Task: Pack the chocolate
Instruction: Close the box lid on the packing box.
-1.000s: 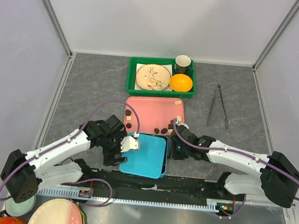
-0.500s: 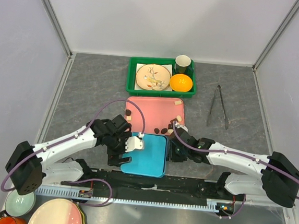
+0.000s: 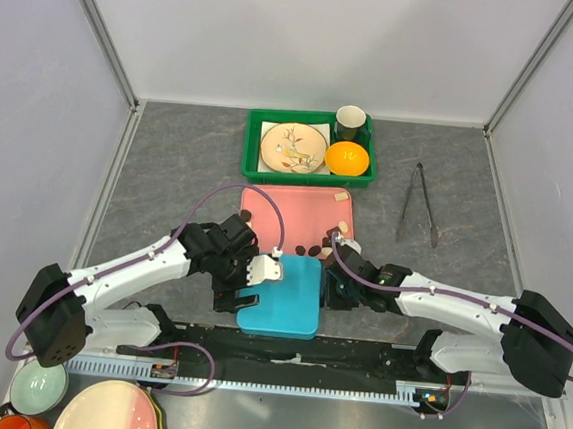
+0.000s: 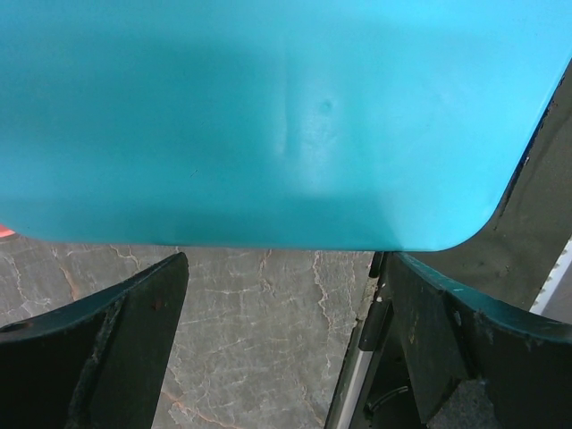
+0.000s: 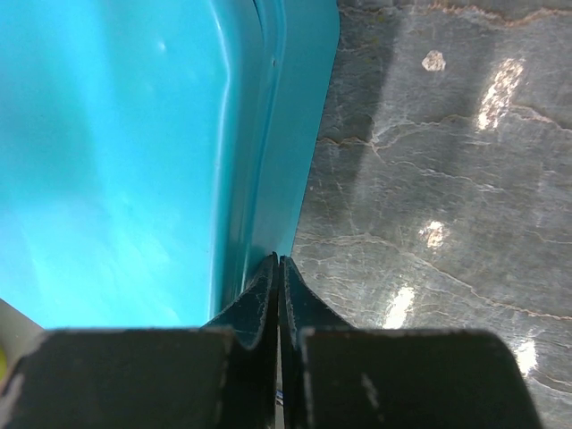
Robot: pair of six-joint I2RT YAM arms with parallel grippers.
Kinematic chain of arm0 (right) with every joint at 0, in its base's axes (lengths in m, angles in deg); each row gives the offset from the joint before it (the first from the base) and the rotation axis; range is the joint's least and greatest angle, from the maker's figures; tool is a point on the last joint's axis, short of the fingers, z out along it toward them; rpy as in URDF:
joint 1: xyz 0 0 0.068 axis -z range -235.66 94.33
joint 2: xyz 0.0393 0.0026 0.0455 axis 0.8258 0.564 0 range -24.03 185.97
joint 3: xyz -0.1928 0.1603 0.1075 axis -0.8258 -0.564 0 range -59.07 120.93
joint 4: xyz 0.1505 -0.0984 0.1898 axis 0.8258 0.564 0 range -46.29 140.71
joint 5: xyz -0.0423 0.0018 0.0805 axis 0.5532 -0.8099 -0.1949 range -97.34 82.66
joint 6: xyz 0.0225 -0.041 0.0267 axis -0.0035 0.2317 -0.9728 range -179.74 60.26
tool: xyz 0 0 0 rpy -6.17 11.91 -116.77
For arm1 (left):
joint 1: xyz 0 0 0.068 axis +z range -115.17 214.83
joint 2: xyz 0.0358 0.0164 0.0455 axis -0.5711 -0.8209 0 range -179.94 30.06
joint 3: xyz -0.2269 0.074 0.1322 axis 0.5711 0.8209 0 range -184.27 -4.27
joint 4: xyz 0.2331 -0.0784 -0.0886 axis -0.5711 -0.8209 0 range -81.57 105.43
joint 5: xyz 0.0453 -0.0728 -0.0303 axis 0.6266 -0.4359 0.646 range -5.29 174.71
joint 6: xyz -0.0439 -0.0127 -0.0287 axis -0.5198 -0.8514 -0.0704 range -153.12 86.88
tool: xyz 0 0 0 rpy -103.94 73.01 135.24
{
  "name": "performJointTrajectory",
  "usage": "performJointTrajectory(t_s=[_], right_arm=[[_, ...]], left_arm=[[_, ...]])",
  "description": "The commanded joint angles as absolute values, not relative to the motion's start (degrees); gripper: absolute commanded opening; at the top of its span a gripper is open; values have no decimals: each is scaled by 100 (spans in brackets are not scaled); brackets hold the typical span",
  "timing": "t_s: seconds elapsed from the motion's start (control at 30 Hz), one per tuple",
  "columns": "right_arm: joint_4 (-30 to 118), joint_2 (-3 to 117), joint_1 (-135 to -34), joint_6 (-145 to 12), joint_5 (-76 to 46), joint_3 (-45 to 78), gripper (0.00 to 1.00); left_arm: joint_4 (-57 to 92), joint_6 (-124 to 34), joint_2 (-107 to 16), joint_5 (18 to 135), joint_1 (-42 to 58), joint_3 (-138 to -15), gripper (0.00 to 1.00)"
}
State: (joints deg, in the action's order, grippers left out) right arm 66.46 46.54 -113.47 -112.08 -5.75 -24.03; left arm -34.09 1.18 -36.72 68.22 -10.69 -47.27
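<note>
Right gripper [image 3: 329, 278] is pinched fully closed, its tips at the right rim of the blue box [image 3: 284, 300]; whether it nips that rim I cannot tell. The left gripper [image 3: 259, 272] is spread wide at the box's left side, not closed on anything. Chocolate [image 3: 316, 247] lies in a short left-right row on the near-right part of the pink tray [image 3: 292, 210], just far of the right gripper, so that arm is nearer.

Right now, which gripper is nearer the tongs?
Right. The right gripper sits at the right edge of the blue box, toward the tongs; the left gripper is at its left edge.
</note>
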Motion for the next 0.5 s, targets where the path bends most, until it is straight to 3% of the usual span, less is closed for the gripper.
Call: performJointTrajectory(t_s=[0.0,0.17,0.3,0.4,0.47], right_arm=[[6638,4470,-11385,-11231,-304,-2357,0],[7815,4234,-11245,-10704,592,-1787,2],[8343,4040,-10964,-10300,962,-1391,20],[8598,3943,-10770,-10106,1138,-1153,23],[8818,3917,-10621,-9939,1269,-943,31]], left_arm=[[-3116,-130,-3542,6854,-1114,-4821,99],[-3238,-139,-3437,7503,-1079,-5129,99],[-3292,-157,-3375,7496,-886,-5392,99],[-3300,-210,-3410,7259,-745,-5490,99],[-3300,-175,-3419,7293,-701,-5472,99]])
